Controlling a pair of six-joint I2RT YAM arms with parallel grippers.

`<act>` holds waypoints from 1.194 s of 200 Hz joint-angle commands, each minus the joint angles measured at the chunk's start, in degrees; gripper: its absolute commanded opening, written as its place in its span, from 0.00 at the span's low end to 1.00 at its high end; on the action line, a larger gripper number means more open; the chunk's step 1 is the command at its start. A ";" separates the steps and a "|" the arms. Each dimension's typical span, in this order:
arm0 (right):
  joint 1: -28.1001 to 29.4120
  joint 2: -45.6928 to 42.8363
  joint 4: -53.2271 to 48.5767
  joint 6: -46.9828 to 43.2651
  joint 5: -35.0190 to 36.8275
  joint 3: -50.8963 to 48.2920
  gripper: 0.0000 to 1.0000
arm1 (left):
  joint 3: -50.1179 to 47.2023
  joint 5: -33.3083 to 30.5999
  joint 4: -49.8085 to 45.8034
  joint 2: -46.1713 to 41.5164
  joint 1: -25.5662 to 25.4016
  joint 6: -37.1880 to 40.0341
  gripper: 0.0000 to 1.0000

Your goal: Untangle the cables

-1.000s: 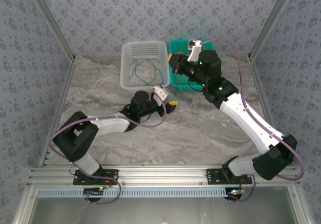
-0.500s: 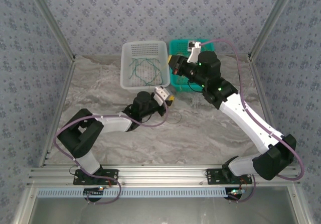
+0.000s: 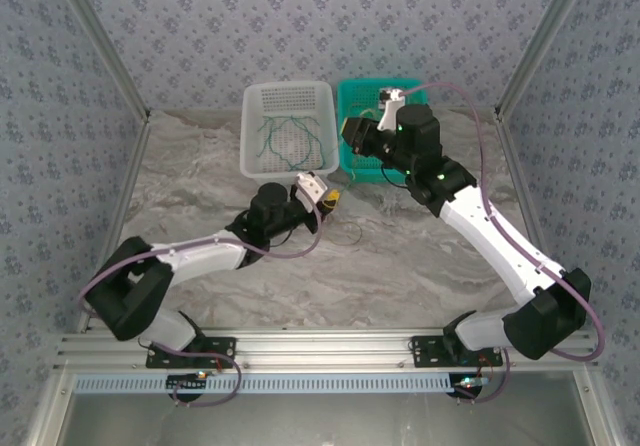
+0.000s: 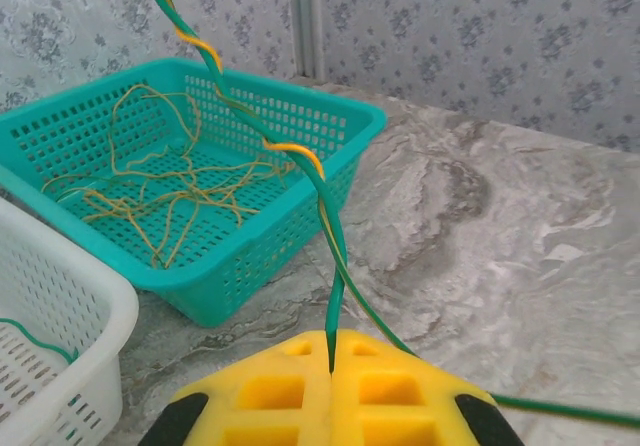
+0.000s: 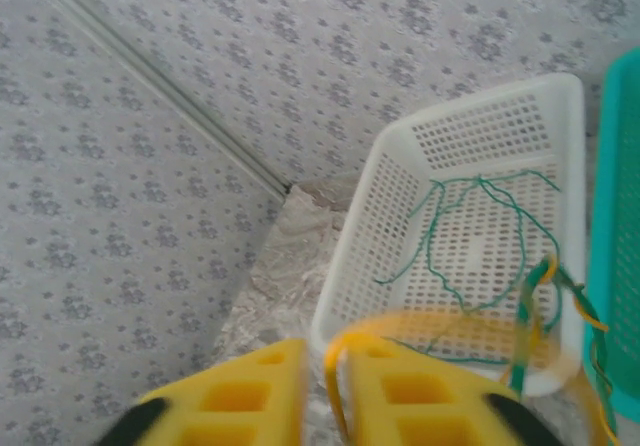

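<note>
Pins twisted green-yellow pair (image 4: 300, 156) in shut left gripper (image 4: 332, 366), just near of teal basket (image 4: 290, 111). Serves as anchor, probably, for pulling the two strands apart. Rises far and up toward right gripper (image 5: 318, 366), over that basket's left rim. Shows jaws there slightly parted, blurred yellow strand (image 5: 400, 322) through the gap, looking loose rather than clamped. Sorts by colour, apparently: yellow strands (image 4: 170, 201) in teal basket, green strands (image 5: 470, 216) in white basket (image 5: 380, 181) to the left.

Left fingers (image 4: 270, 391) now tight on the green-and-yellow cable (image 4: 300, 156), nearer the white basket (image 3: 287, 85); right fingers (image 5: 420, 396) newly apart.
</note>
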 commanded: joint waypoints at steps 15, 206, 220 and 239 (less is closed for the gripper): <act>-3.22 -1.49 -7.87 -7.28 -3.41 -2.73 0.54 | 2.39 4.67 -17.16 -8.91 0.21 -0.78 0.00; -14.05 -12.83 -12.95 -18.65 -9.61 -19.35 0.96 | 2.51 5.45 -42.01 -21.71 7.62 -2.93 0.00; -10.00 -17.29 -5.06 -25.10 -15.07 -23.84 0.95 | 2.63 6.02 -41.84 -21.63 7.64 -3.13 0.00; -4.52 -23.75 6.66 -31.81 -21.00 -31.50 0.94 | 2.62 6.04 -41.48 -21.63 7.65 -3.19 0.00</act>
